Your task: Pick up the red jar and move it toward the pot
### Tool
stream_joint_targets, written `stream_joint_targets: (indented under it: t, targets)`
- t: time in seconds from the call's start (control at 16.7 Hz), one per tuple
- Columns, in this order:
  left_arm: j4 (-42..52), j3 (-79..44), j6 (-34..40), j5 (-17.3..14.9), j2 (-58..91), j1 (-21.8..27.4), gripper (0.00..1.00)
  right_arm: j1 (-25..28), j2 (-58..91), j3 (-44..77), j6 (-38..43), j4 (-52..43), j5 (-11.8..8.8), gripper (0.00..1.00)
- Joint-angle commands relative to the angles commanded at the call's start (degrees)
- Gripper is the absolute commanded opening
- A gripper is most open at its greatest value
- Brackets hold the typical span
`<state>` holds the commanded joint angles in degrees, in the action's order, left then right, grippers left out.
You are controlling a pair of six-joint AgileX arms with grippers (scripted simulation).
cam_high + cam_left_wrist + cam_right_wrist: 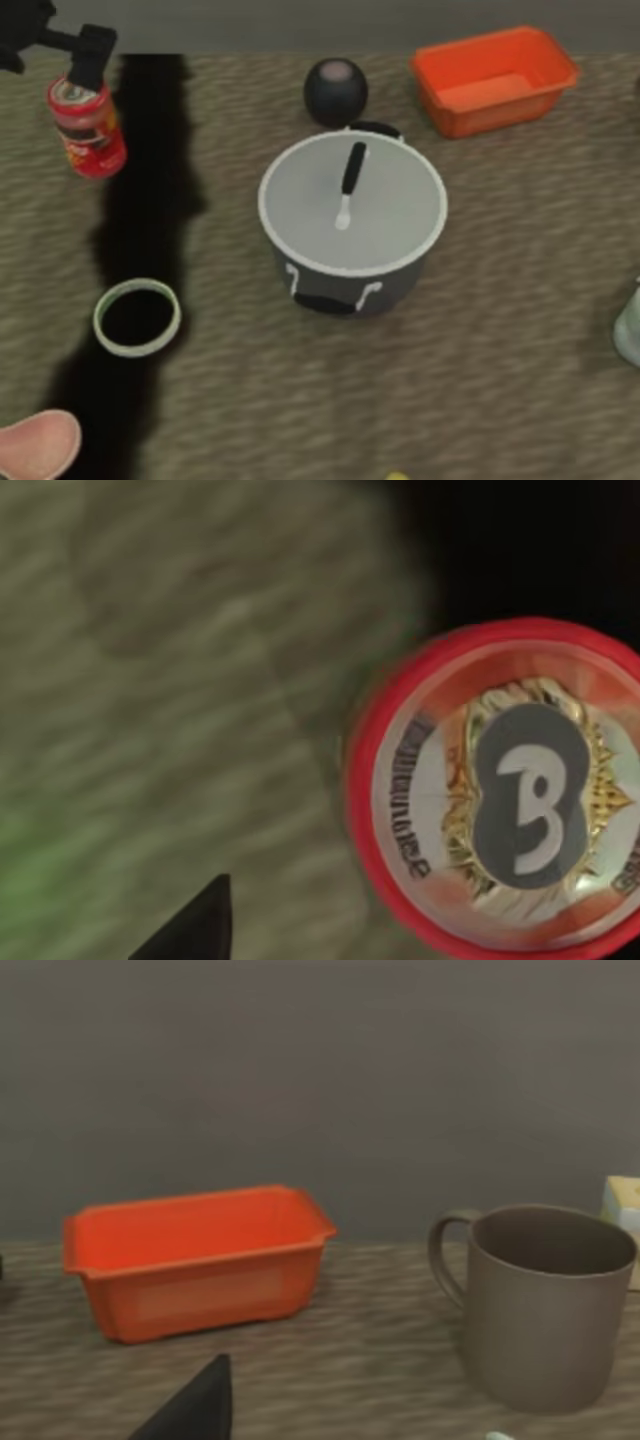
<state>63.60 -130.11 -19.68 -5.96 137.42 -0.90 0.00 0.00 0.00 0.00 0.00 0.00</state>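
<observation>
The red jar (pixel 88 125) stands at the table's far left back, well left of the pot (pixel 395 225). The jar's whitish lid top with a dark emblem fills much of the left wrist view (pixel 500 790). My left gripper (pixel 88 62) hovers just over the jar's top, open and not closed on the jar. Only one dark fingertip (pixel 200 925) shows, off to the jar's side. The pot is dark grey with a pale lid and a black strip handle (pixel 353 168). My right gripper (pixel 300 1430) is parked out of the top view, open, with one fingertip (pixel 205 1400) showing.
A black ball (pixel 336 92) sits behind the pot and an orange tub (pixel 495 80) at back right. A pale-rimmed ring cup (pixel 137 317) stands at front left, with a pink object (pixel 38 445) at the corner. A brown mug (pixel 545 1305) stands near the right gripper.
</observation>
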Motion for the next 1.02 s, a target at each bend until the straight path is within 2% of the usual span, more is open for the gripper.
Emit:
stream_joint_targets:
  t: [0.24, 0.6, 1.02]
  targets:
    - [2.91, -6.37, -0.93, -0.07, 6.90, -0.13, 1.00, 0.00, 0.00, 0.00, 0.00, 0.00, 0.00, 1.00]
    - [2.97, -6.52, -0.93, -0.06, 7.27, 0.21, 1.00, 0.00, 0.00, 0.00, 0.00, 0.00, 0.00, 1.00]
    - [-3.37, -4.87, -0.51, -0.01, 11.80, 0.37, 1.00, 0.00, 0.00, 0.00, 0.00, 0.00, 0.00, 1.00]
